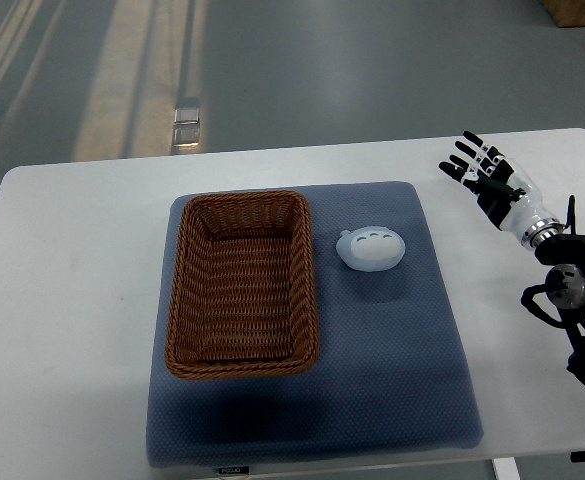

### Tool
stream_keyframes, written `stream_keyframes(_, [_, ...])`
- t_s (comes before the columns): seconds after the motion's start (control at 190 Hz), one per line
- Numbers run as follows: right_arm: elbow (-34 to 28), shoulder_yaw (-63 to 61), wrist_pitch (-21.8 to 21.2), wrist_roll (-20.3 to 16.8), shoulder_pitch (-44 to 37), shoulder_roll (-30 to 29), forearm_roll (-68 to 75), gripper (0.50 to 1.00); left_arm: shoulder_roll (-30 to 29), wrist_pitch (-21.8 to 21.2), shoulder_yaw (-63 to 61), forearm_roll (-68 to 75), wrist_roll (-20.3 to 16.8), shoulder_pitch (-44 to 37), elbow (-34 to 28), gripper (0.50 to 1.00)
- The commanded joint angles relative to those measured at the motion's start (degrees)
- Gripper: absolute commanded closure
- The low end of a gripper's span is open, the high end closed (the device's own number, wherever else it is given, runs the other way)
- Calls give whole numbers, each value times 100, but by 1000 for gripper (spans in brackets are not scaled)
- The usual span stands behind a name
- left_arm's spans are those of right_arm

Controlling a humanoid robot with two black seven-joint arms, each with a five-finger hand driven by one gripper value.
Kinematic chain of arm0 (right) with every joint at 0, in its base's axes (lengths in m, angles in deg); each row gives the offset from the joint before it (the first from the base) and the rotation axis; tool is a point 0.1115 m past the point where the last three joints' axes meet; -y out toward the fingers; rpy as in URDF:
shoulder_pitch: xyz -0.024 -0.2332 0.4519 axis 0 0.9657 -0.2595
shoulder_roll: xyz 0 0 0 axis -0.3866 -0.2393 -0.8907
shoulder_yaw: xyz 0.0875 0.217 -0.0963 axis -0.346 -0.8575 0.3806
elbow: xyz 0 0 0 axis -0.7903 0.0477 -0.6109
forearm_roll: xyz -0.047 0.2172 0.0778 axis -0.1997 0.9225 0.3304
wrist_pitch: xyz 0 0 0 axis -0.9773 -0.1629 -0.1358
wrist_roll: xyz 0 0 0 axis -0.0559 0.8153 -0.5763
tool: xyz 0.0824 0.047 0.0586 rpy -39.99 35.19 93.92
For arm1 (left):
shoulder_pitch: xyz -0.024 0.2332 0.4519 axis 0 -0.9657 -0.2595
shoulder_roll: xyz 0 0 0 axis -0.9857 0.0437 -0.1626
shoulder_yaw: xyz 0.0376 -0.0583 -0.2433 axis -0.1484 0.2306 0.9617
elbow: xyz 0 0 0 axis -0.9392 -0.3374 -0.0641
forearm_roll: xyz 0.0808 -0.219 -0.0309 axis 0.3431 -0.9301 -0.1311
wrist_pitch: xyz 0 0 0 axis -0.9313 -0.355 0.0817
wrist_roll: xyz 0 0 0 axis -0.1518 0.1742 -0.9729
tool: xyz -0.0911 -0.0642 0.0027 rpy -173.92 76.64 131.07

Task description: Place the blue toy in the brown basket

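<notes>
Wicker brown basket (242,285) empty on blue mat (412,400), left half. Pale blue toy (370,248) just beside its right rim, ungrasped. Right hand (487,180) off mat's right edge, fingers spread, holding nothing.

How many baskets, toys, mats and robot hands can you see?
Brown basket: 1
Blue toy: 1
Blue mat: 1
Robot right hand: 1
Total: 4
</notes>
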Motion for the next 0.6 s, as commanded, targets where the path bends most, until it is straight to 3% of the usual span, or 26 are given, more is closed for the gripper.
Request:
stream_keyframes(0.0, [0, 0, 0, 19, -8, 15, 1, 572, 0, -1, 3, 0, 0, 0, 1, 500])
stream_keyframes(0.596, [0, -35, 0, 37, -17, 59, 1, 570, 0, -1, 3, 0, 0, 0, 1, 500])
